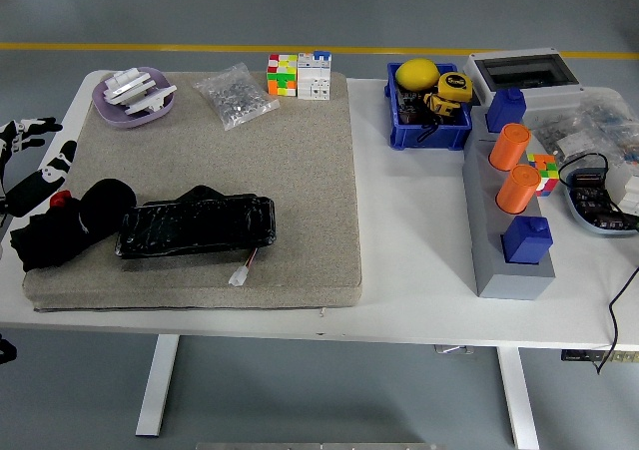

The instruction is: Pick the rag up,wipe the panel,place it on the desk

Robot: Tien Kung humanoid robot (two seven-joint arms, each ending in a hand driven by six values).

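Left hand: we see the black-and-white robot left hand (30,166) at the picture's left edge, fingers (28,127) spread and relaxed, holding nothing; it hangs well above the rag's height and does not touch it.
Right hand: we do not see it.
Rag: we find one crumpled black cloth rag (65,230) on the left end of the grey felt mat (300,171), a small red spot at its top.
Panel: one glossy black rectangular panel (197,225) lies flat on the mat, its left end against the rag; a thin wire with a white plug (240,275) trails from its lower edge.
Mat's far edge: we count one lilac bowl of white parts (134,96), one clear bag of small hardware (236,95), one multicoloured puzzle cube (282,75) and one white block (315,76).
Right side: we count two orange cylinders (509,147) and two blue blocks (526,238) on a grey stand (489,270), plus one blue bin (429,131) holding a yellow ball (416,74).
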